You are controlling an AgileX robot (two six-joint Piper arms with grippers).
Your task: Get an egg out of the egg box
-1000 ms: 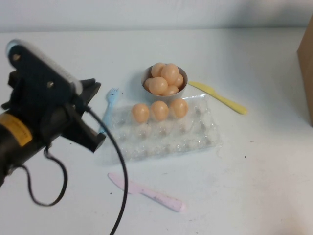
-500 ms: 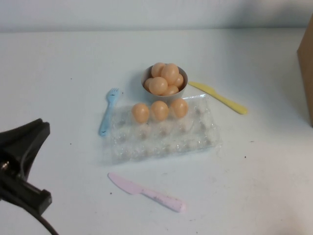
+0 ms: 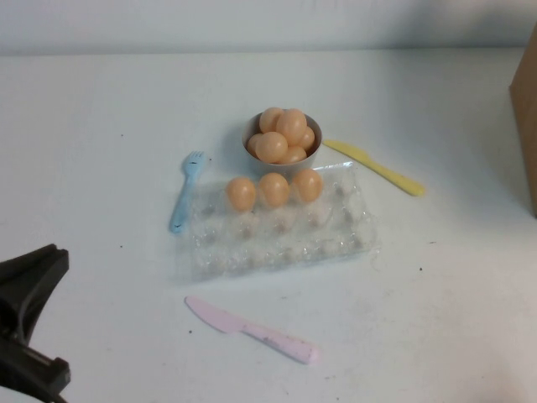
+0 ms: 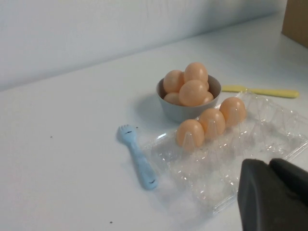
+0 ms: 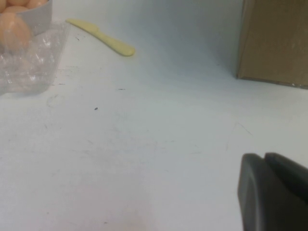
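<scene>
The clear plastic egg box (image 3: 285, 239) lies mid-table with three orange-tan eggs in its far row: the left egg (image 3: 242, 194), the middle egg (image 3: 273, 189) and the right egg (image 3: 307, 185). They also show in the left wrist view, where the left egg (image 4: 190, 133) is nearest the blue fork. My left gripper (image 3: 29, 277) is raised at the table's near-left corner, well clear of the box, shut and empty (image 4: 269, 163). My right gripper (image 5: 264, 156) is out of the high view, shut and empty over bare table to the right of the box (image 5: 29, 67).
A grey-white bowl (image 3: 252, 134) heaped with several eggs touches the box's far edge. A blue fork (image 3: 185, 193) lies left of the box, a yellow knife (image 3: 373, 166) behind-right, a pink knife (image 3: 252, 329) in front. A cardboard box (image 3: 527, 117) stands at the right edge.
My left arm has drawn back from beside the box's left end to the near-left corner, leaving most of the high view. The eggs and box have not moved.
</scene>
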